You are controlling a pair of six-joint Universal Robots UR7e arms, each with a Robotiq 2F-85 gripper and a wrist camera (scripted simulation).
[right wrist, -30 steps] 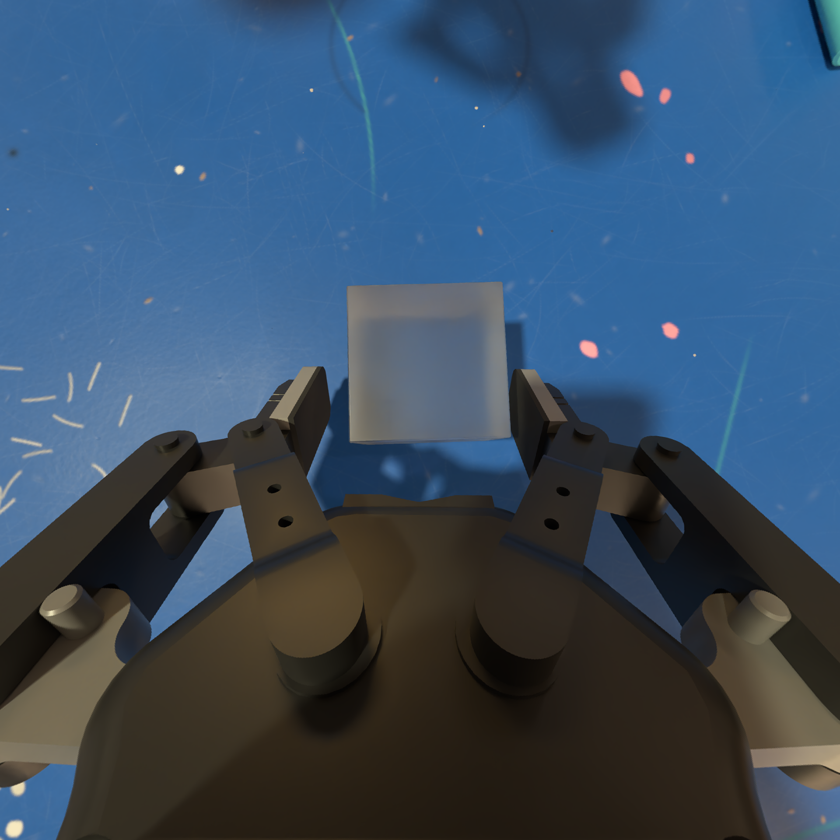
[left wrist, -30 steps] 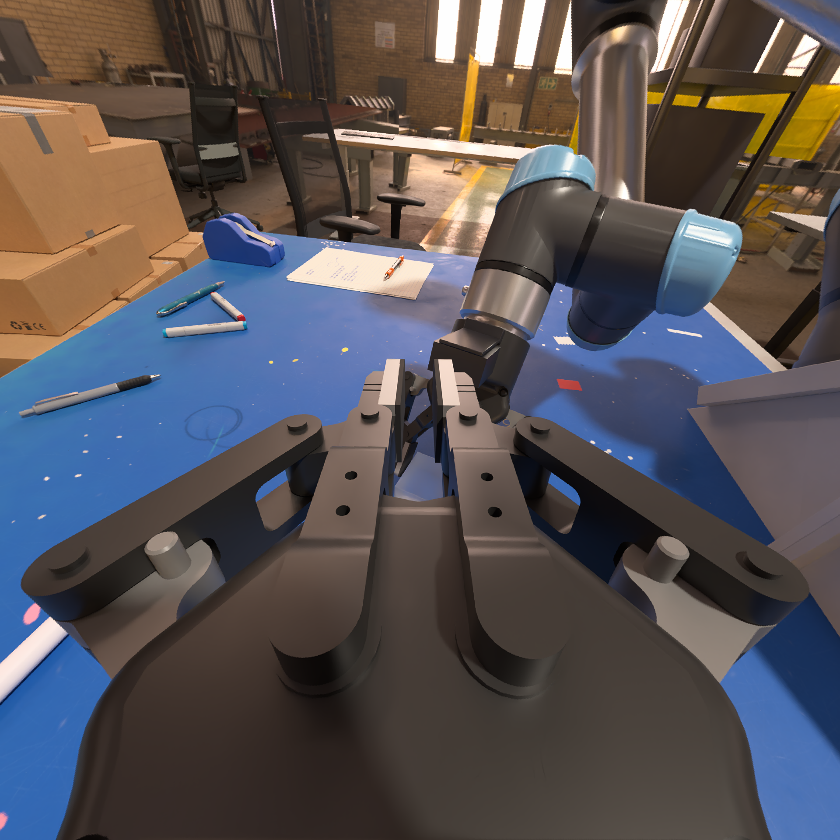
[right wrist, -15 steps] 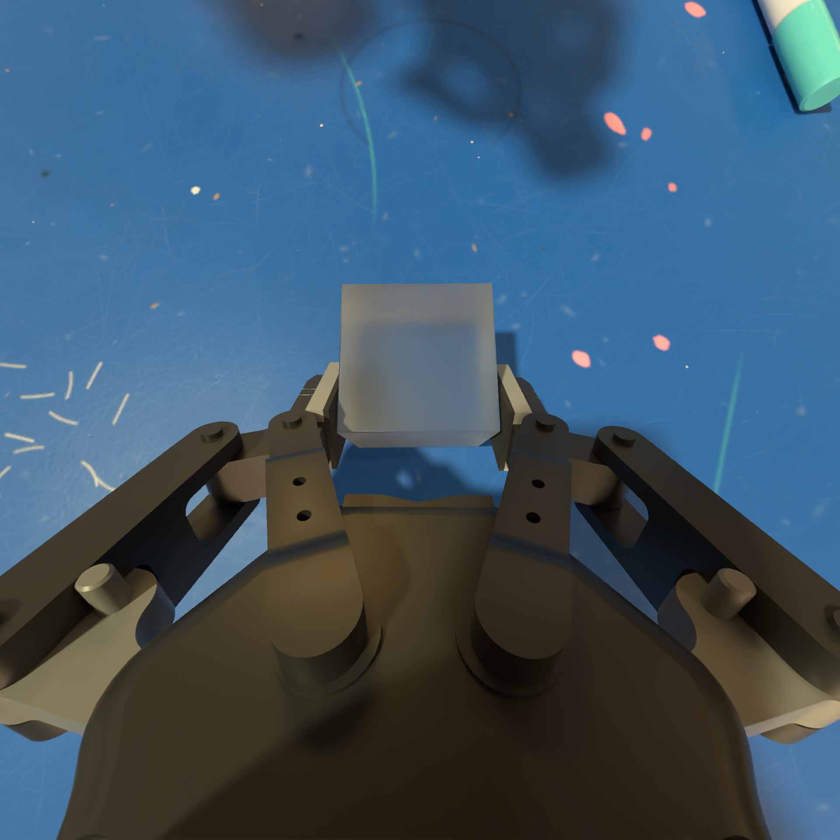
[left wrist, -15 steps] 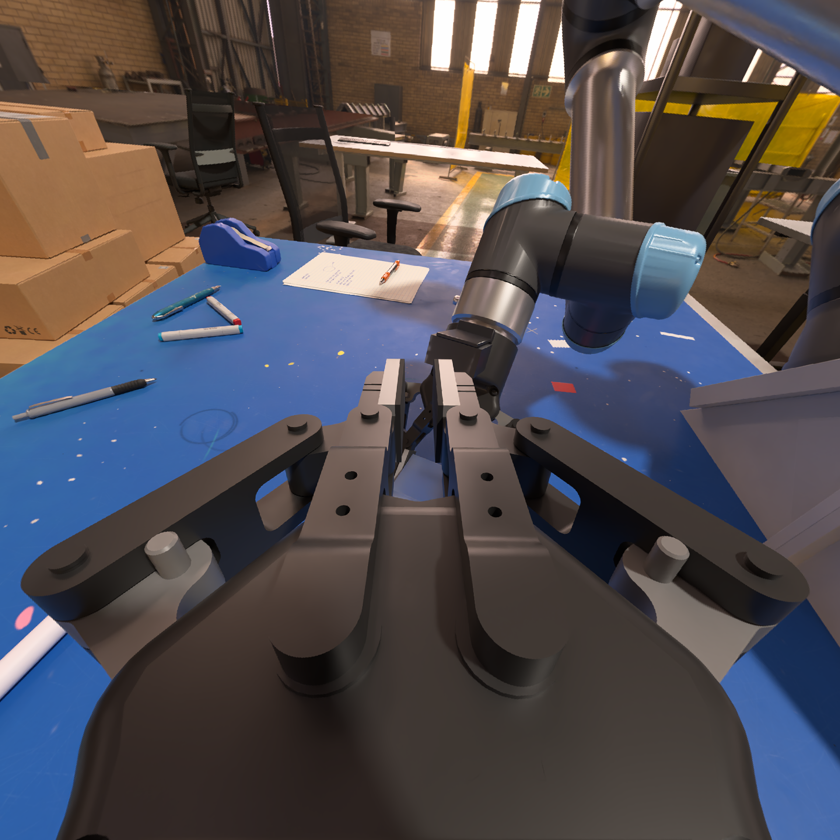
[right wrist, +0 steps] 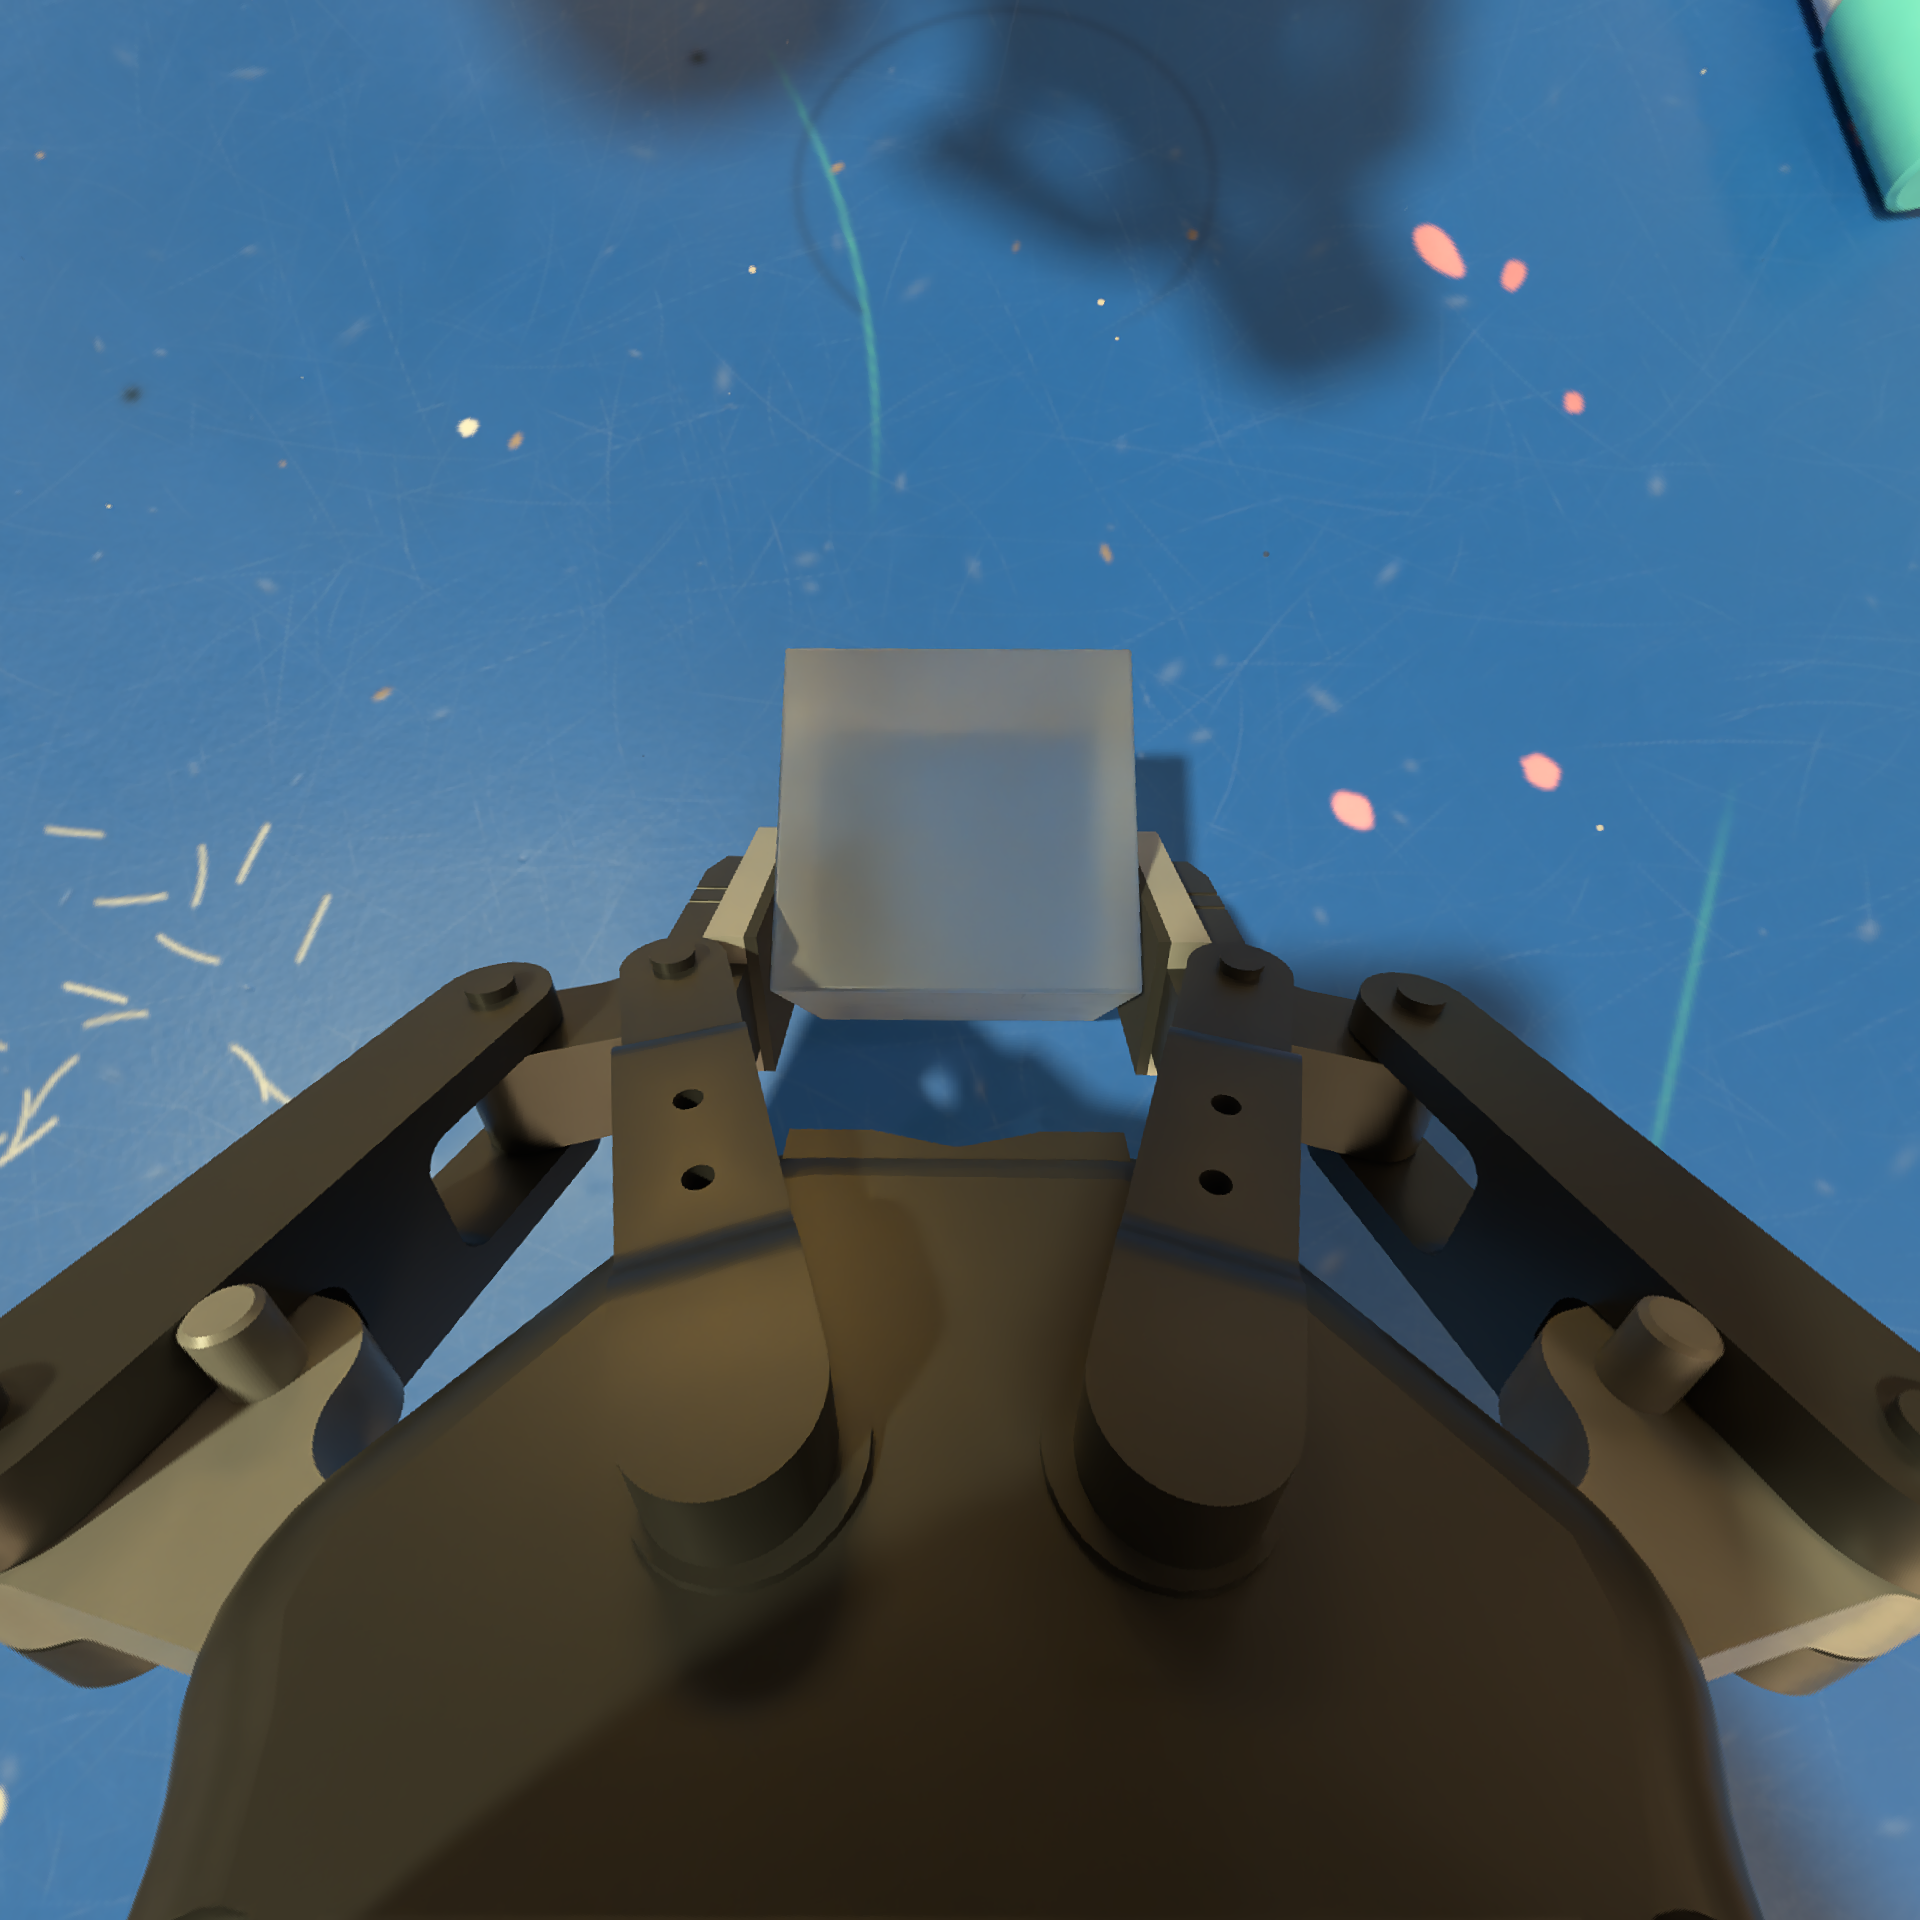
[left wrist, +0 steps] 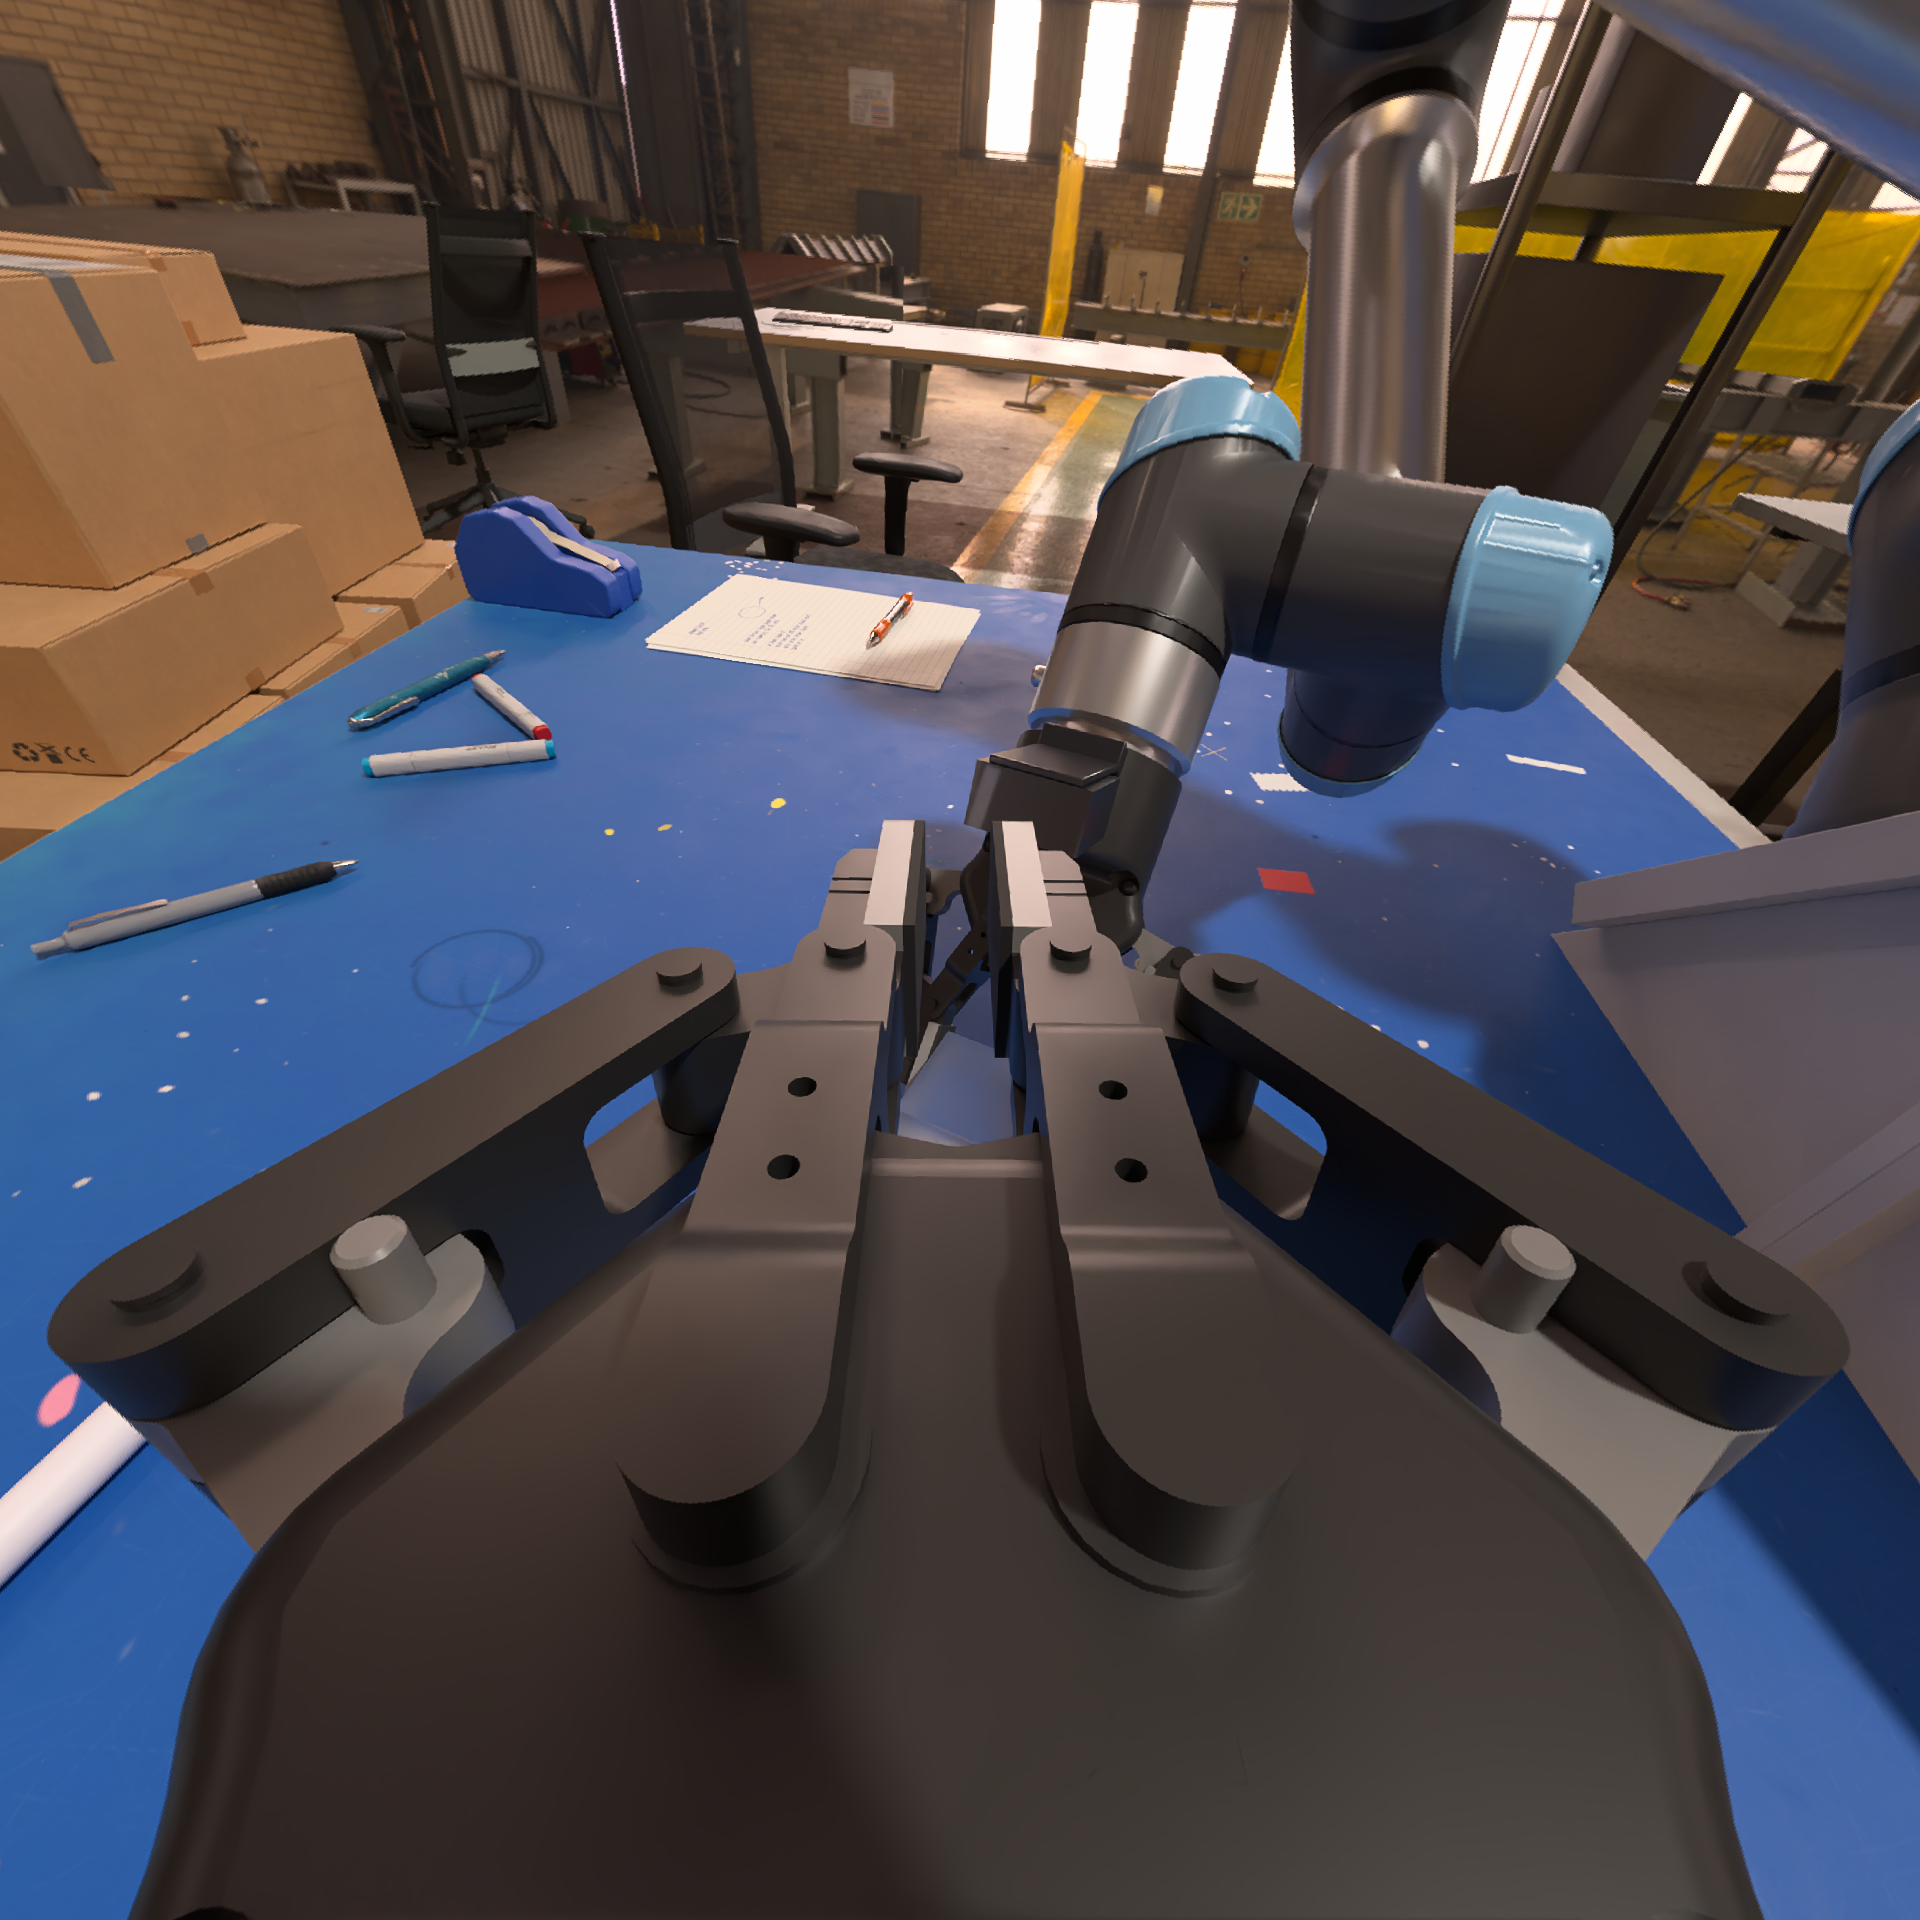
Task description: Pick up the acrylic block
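Observation:
The acrylic block (right wrist: 956,831) is a frosted, translucent cube. In the right wrist view my right gripper (right wrist: 956,935) is shut on it, one pad on each side, and holds it above the blue table (right wrist: 416,520); the block's shadow lies below it. In the left wrist view my left gripper (left wrist: 954,883) is shut and empty, with only a narrow slit between its pads, above the table (left wrist: 623,935). The right arm (left wrist: 1247,582) reaches down just beyond it; the block is partly hidden behind my left fingers there.
In the left wrist view, cardboard boxes (left wrist: 156,499) stand at the left, with a blue tape dispenser (left wrist: 545,561), a paper sheet with a pen (left wrist: 821,634), markers (left wrist: 457,758) and a grey pen (left wrist: 197,904). A grey panel (left wrist: 1766,1039) is at the right. A teal-capped marker (right wrist: 1870,114) lies top right.
My right gripper closed on the block and lifted it off the table. The left gripper stayed shut; the right arm rose in its view.

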